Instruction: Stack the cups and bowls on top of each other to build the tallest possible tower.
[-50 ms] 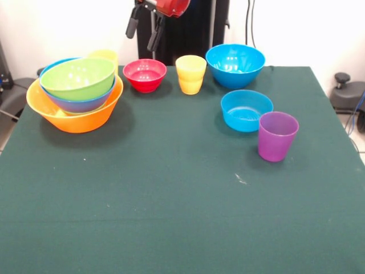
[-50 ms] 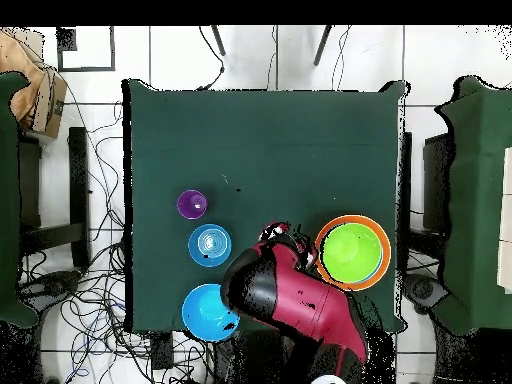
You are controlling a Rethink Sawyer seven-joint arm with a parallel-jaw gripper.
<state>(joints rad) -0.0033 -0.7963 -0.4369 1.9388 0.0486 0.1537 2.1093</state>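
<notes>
The tower stands at the left: a lime green bowl [image 1: 78, 78] in a blue bowl [image 1: 85, 104] in the wide orange-yellow bowl [image 1: 77, 119], seen from above as rings [image 2: 352, 252]. Behind it peeks a yellow cup [image 1: 104, 55]. Along the far edge sit a small red bowl [image 1: 144, 75], another yellow cup [image 1: 190, 74] and a large blue bowl [image 1: 235, 65] [image 2: 208, 310]. A shallow blue bowl [image 1: 246, 110] [image 2: 209, 245] and the purple cup [image 1: 277, 136] [image 2: 191, 204] stand nearer. My gripper [image 1: 141, 43] hangs open and empty above the bare table in front of the red bowl.
The dark green table [image 1: 171, 205] has its near half bare. In the overhead view my red arm [image 2: 295, 295] covers the red bowl and the middle yellow cup. Cables and other green-covered furniture [image 2: 480, 200] surround the table.
</notes>
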